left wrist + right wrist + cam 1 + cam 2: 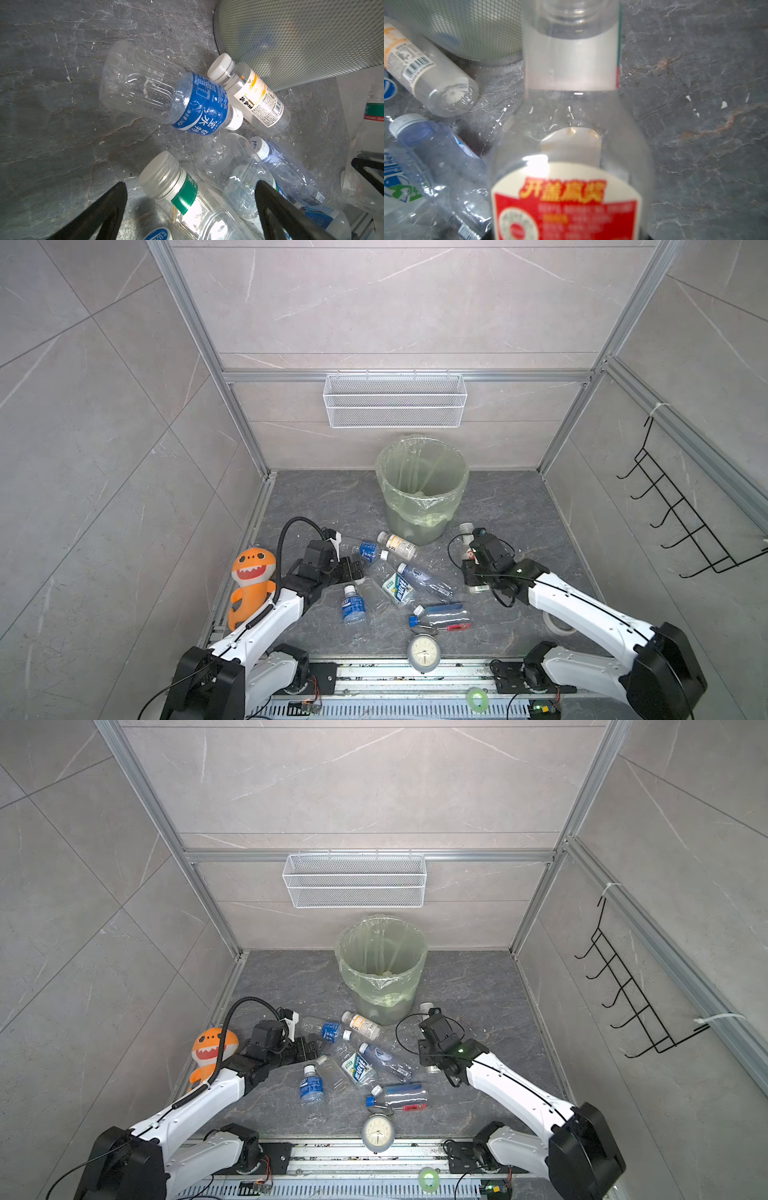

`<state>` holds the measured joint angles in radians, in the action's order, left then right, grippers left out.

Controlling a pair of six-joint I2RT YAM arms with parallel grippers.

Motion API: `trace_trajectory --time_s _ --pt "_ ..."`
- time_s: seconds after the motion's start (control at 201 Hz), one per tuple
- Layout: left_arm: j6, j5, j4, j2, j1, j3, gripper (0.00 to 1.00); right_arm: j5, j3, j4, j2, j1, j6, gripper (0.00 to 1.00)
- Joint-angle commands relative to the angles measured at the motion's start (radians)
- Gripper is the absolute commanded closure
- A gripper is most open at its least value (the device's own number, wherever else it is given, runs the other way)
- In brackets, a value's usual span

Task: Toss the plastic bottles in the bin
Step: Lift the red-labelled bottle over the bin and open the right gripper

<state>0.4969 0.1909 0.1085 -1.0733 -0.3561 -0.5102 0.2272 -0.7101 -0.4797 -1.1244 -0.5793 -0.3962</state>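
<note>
Plastic bottles [399, 585] lie heaped on the dark marbled counter [316, 497] before the bin [422, 489], whose contents blur behind its green liner [419, 510]. Right hand [471, 572] grips a red-labelled bottle [566, 145], mostly hidden under the arm [582, 605] from above. Left hand [190, 185] gapes over the heap. Grey tiled walls [395, 302] surround.
</note>
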Motion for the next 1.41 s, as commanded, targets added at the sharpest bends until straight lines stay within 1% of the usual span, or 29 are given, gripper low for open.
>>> trace_trajectory --time_s 0.0,0.179,0.324,0.523,0.652,0.707,0.787,0.851,0.986,1.016,1.046,1.09,1.12,1.13,1.14,1.205,1.255,1.285,1.344,1.404 --pt "-0.02 0.018 -0.001 -0.001 0.003 -0.038 0.03 0.031 0.041 0.051 0.091 -0.011 -0.006 0.42" --pt "-0.018 0.023 -0.009 -0.01 0.003 -0.042 0.03 0.047 0.067 0.069 0.252 -0.029 0.015 0.42" --pt "-0.018 0.027 -0.008 -0.015 0.003 -0.048 0.03 0.026 0.016 0.05 0.325 -0.041 0.045 0.42" --pt "-0.018 0.028 -0.002 -0.027 0.002 -0.058 0.03 0.005 -0.123 0.008 0.337 -0.047 0.08 0.42" --pt "-0.012 0.031 -0.009 -0.027 0.002 -0.059 0.03 -0.018 -0.242 -0.004 0.299 -0.049 0.095 0.43" --pt "-0.012 0.033 -0.008 -0.026 0.003 -0.059 0.03 -0.017 -0.31 -0.012 0.263 -0.05 0.09 0.44" --pt "-0.016 0.032 -0.006 -0.027 0.003 -0.062 0.03 -0.005 -0.445 -0.044 0.173 -0.05 0.089 0.46" --pt "-0.025 0.03 0.003 -0.029 0.003 -0.071 0.03 0.011 -0.57 -0.069 0.075 -0.05 0.091 0.46" --pt "-0.027 0.036 0.009 -0.029 0.003 -0.08 0.03 0.005 -0.896 -0.095 -0.192 -0.048 0.12 0.45" --pt "-0.025 0.036 0.008 -0.028 0.002 -0.079 0.03 0.01 -0.972 -0.099 -0.256 -0.047 0.132 0.42" --pt "-0.021 0.037 0.006 -0.029 0.003 -0.075 0.03 0.015 -1.043 -0.111 -0.316 -0.043 0.139 0.36" --pt "-0.011 0.041 0.0 -0.028 0.003 -0.069 0.03 0.026 -1.178 -0.144 -0.423 -0.027 0.143 0.21" --pt "-0.006 0.044 0.0 -0.029 0.002 -0.065 0.03 0.041 -1.261 -0.172 -0.491 -0.014 0.147 0.1" --pt "-0.004 0.045 0.0 -0.029 0.003 -0.064 0.03 0.045 -1.289 -0.187 -0.514 -0.009 0.149 0.04" --pt "-0.002 0.046 0.0 -0.027 0.002 -0.064 0.03 0.051 -1.316 -0.199 -0.539 -0.004 0.149 0.02" --pt "0.005 0.053 0.004 -0.021 0.003 -0.058 0.03 0.074 -1.496 -0.3 -0.663 0.024 0.136 0.01" --pt "0.01 0.056 0.007 -0.014 0.002 -0.054 0.03 0.074 -1.579 -0.346 -0.713 0.031 0.125 0.01" --pt "0.011 0.055 0.011 -0.007 0.002 -0.051 0.03 0.065 -1.583 -0.337 -0.714 0.029 0.126 0.01" --pt "0.012 0.047 0.021 0.008 0.002 -0.049 0.03 0.029 -1.537 -0.265 -0.682 0.03 0.131 0.01" --pt "0.01 0.045 0.027 0.02 0.001 -0.048 0.03 0.01 -1.514 -0.239 -0.652 0.029 0.132 0.01"
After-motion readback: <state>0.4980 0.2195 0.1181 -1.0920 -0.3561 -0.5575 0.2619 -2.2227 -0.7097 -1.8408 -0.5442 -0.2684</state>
